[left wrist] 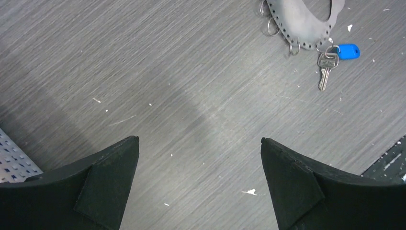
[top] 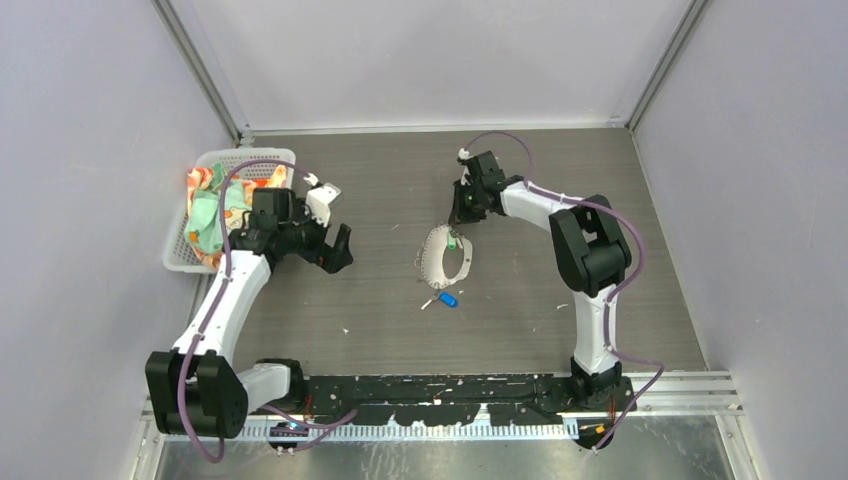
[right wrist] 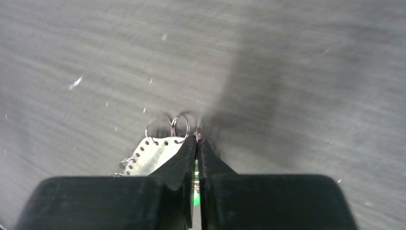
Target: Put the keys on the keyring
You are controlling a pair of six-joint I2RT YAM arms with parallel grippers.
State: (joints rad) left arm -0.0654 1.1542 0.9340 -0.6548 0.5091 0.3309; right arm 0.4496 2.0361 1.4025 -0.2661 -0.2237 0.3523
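The keyring (top: 431, 258) lies flat mid-table, a grey perforated loop edged with small metal rings. My right gripper (top: 463, 213) stands at its far edge, jaws shut on the green-headed key (top: 452, 240). In the right wrist view the gripper (right wrist: 197, 139) shows green (right wrist: 195, 197) and silver between its fingers, with the keyring (right wrist: 153, 155) just left of the tips. The blue-headed key (top: 447, 299) lies at the loop's near edge. In the left wrist view it (left wrist: 327, 67) hangs from a small ring on the keyring (left wrist: 306, 26). My left gripper (top: 338, 222) is open and empty, left of the keyring (left wrist: 200, 140).
A white basket (top: 178, 255) holding colourful cloth (top: 215, 210) sits at the table's left edge behind my left arm. White specks dot the grey wood-grain tabletop. Walls close in the left, right and far sides.
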